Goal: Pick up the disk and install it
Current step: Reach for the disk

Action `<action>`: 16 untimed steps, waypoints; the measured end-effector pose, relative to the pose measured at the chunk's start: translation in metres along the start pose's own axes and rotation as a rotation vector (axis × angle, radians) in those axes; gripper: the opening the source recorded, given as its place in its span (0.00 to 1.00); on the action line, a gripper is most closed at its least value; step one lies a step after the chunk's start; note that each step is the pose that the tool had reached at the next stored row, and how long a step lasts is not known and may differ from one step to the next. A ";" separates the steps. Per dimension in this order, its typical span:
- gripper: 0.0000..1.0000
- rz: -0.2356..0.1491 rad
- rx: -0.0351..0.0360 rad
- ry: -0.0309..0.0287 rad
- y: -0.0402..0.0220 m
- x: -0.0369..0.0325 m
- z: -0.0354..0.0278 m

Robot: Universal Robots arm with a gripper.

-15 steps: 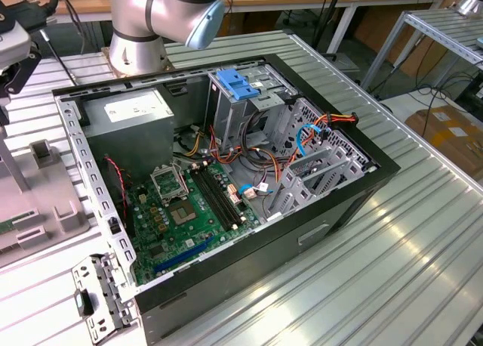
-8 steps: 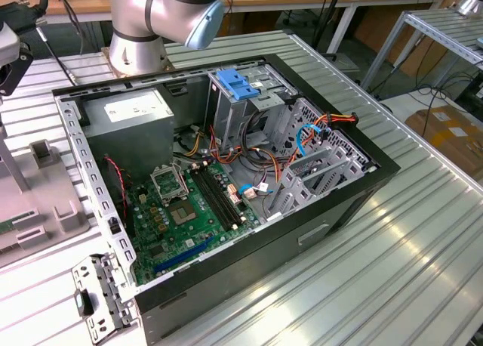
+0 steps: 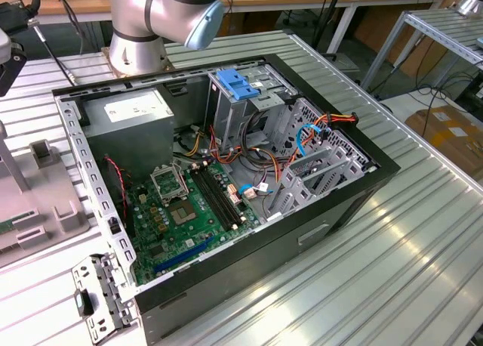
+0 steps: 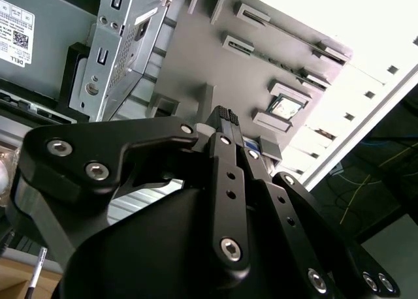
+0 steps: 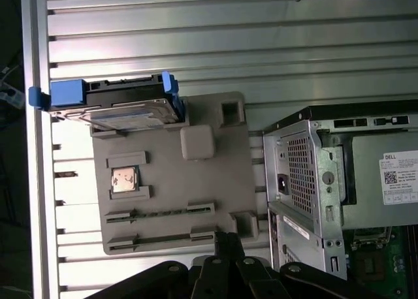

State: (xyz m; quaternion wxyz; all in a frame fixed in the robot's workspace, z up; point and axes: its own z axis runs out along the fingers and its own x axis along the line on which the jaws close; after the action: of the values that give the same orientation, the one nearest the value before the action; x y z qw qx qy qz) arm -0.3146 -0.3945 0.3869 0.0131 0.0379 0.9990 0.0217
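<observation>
The disk (image 5: 124, 106), a flat drive with a silvery face and blue side rails, rests at one end of a grey holder plate (image 5: 176, 194) on the slatted metal table. In both wrist views my gripper (image 5: 226, 241) (image 4: 225, 116) hangs high above the table, clear of the disk. Its two black fingers (image 4: 222, 149) are pressed together, shut, with nothing between them. Beside the plate stands the open computer case (image 3: 226, 172).
Inside the case are a motherboard (image 3: 181, 210), a grey power-supply box (image 3: 136, 115), a metal drive cage with a blue top (image 3: 238, 85) and loose cables (image 3: 302, 142). The plate carries a small processor chip (image 5: 124, 179). The arm's base (image 3: 139, 36) stands behind the case.
</observation>
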 end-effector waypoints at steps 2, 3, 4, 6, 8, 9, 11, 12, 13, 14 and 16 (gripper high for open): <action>0.11 0.000 0.0000 0.0000 0.0002 0.0011 0.0002; 0.11 0.000 0.0000 0.0000 0.0002 0.0016 0.0003; 0.11 0.000 -0.0001 0.0000 0.0003 0.0020 0.0003; 0.11 0.000 0.0000 0.0000 0.0004 0.0029 0.0005; 0.11 0.000 0.0000 0.0000 0.0005 0.0038 0.0007; 0.11 0.000 0.0000 0.0001 0.0005 0.0042 0.0008; 0.11 0.000 0.0000 0.0000 0.0007 0.0053 0.0010; 0.11 0.000 0.0000 0.0000 0.0008 0.0057 0.0011; 0.11 0.000 0.0000 0.0000 0.0008 0.0061 0.0012; 0.11 0.000 0.0000 0.0000 0.0009 0.0064 0.0013; 0.11 0.000 0.0000 0.0000 0.0010 0.0072 0.0016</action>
State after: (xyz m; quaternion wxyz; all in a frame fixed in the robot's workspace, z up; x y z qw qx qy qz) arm -0.3217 -0.3929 0.3852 0.0131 0.0378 0.9990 0.0217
